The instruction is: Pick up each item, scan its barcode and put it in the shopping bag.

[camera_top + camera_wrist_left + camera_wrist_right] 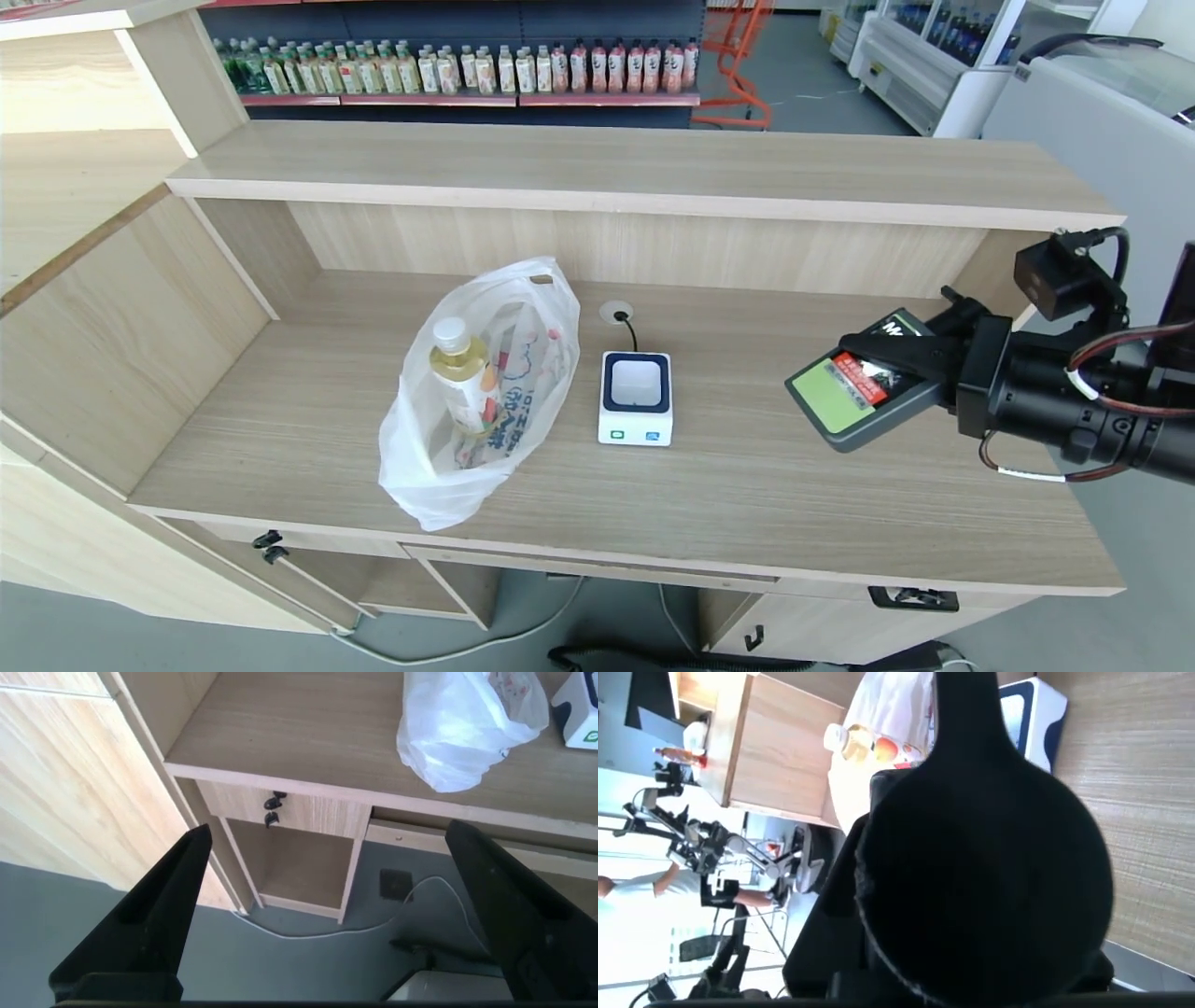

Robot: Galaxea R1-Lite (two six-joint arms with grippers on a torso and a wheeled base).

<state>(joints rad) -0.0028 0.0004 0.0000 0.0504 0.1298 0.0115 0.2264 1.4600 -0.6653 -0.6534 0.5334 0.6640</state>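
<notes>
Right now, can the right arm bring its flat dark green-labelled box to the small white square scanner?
Probably yes: the right gripper holds the flat dark box over bare wooden counter, and nothing stands between it and the white scanner.

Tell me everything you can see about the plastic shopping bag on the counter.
The shopping bag is thin, white, translucent plastic, crumpled and slumped on the wooden counter, just left of the barcode scanner. Its mouth gapes open, and a handle loop flops at the far end. Inside, a drink bottle with a white cap and yellowish liquid leans among colourful packets that show through the film.
</notes>
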